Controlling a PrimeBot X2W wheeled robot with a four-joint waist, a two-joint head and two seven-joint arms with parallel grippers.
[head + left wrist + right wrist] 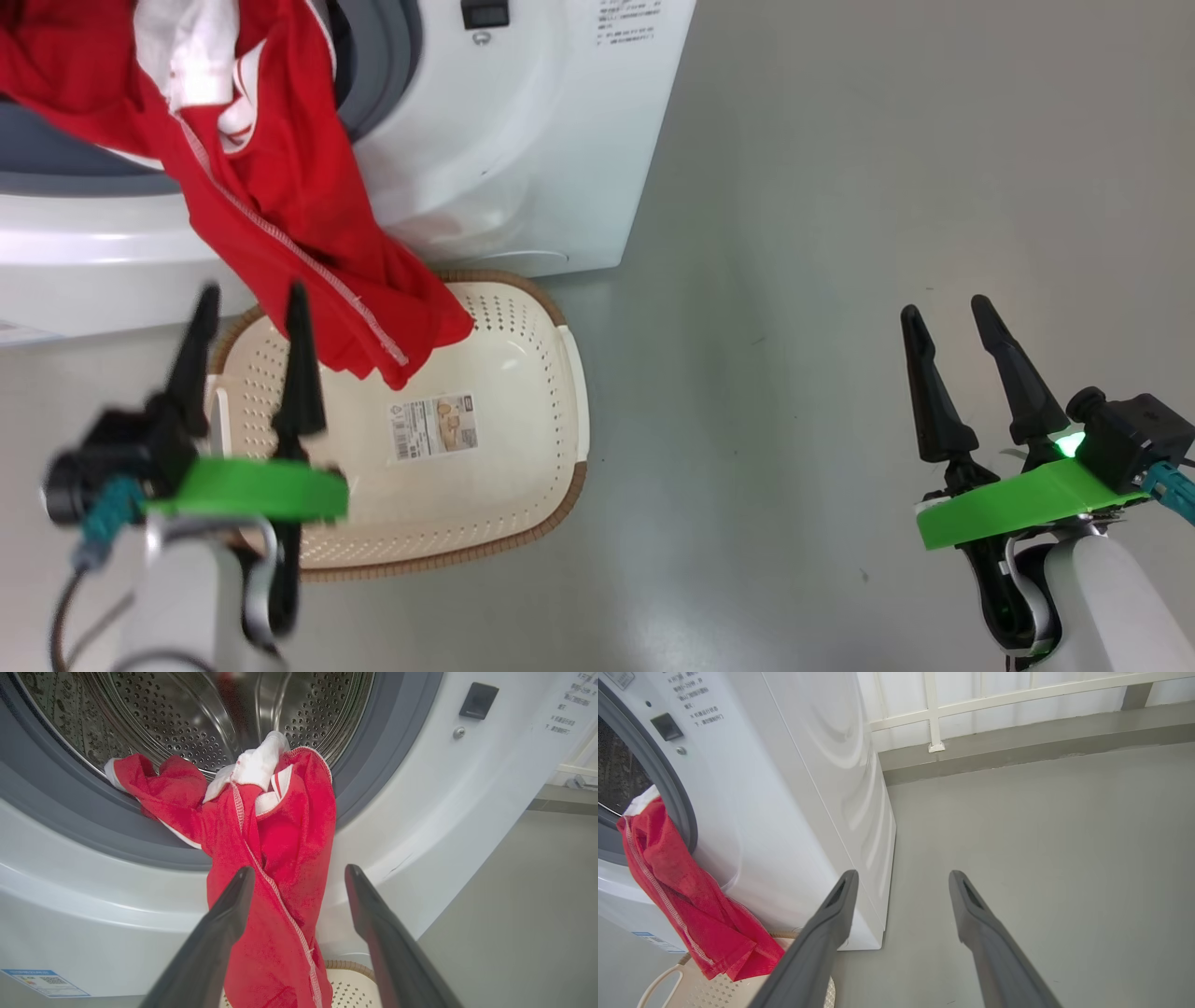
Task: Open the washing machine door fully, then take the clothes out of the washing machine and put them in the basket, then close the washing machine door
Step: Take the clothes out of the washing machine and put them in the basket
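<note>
Loosely, clothes (280,215) hang off washing machine (523,140) — over basket (523,485).

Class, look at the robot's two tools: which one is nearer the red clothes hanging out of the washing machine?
The left tool, above the basket and right beside the hanging clothes; the right tool is far from them, over the floor.

Red clothes (280,187) with white trim spill from the white washer (523,140). One end lies in the steel drum (187,714), the middle drapes over the grey ring (383,742), and the tail hangs over the cream, brown-rimmed basket (523,448). The basket stands on the floor (840,233) against the washer's front.
</note>
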